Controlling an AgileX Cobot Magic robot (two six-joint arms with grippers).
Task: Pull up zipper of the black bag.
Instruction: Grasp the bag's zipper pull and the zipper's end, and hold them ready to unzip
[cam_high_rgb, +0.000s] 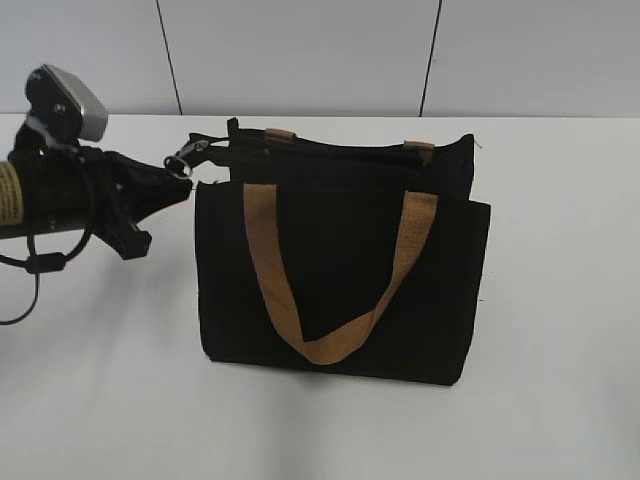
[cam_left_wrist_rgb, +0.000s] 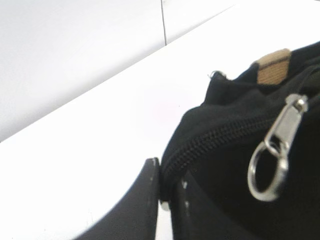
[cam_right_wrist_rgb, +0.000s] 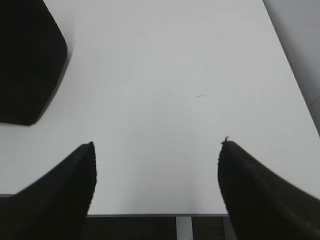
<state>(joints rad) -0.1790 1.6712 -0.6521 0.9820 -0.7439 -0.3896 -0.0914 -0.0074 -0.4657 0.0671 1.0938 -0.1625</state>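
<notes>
Closest to the lens, the right gripper (cam_right_wrist_rgb: 157, 172) hangs over a bare stretch of the white table (cam_right_wrist_rgb: 170, 75) with its two dark fingers (cam_right_wrist_rgb: 60, 195) spread wide and nothing between them; one rounded corner of the black bag (cam_right_wrist_rgb: 25, 60) pokes in at the upper left of the right wrist view, well apart from the fingers.

Farther in, the left gripper (cam_high_rgb: 185, 170) reaches in from the left of the exterior view and meets the bag's upper left corner. In the left wrist view its two fingers (cam_left_wrist_rgb: 135, 205) stand close together, pinched on the end of the bag's black fabric, though the lower frame edge cuts them off and the grip is blurred, so it looks like a clamp on the corner rather than on the pull.

The black bag (cam_high_rgb: 340, 280) lies flat near the table's middle, its long side running left to right, one tan handle (cam_high_rgb: 330, 270) drooping in a loop down the front panel. The zipper (cam_left_wrist_rgb: 220, 137) runs along the top edge, and its metal pull tab with a ring (cam_left_wrist_rgb: 272, 160) dangles free at the left end, beside the fingers but not between them. The rear handle shows only as two tan stubs behind the top edge.
</notes>
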